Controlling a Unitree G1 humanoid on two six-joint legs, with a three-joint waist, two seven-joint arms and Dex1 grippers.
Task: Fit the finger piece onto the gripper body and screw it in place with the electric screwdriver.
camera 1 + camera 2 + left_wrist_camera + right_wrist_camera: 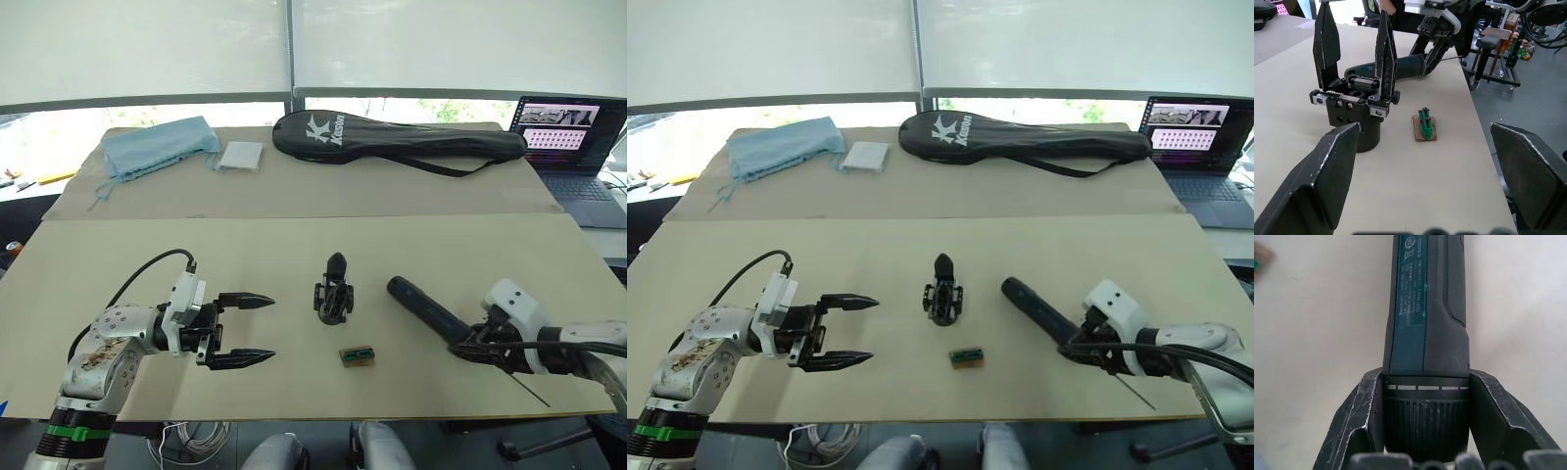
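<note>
right gripper [482, 341] at lower right of frame, opening around the electric screwdriver [423, 309] lying on the table [118, 255]. left gripper [247, 330] lower left, fingers spread, holding nothing. gripper body [334, 292] stands mid-frame, small green box [357, 354] just below it.

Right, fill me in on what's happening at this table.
The robot is at the screwing job. Its right hand is opening around the electric screwdriver, which lies across the table with its bit pointing off the near edge. The left hand is open, aimed at the gripper body standing mid-table, not touching it. A small green-and-brown box lies just in front of the body.
</note>
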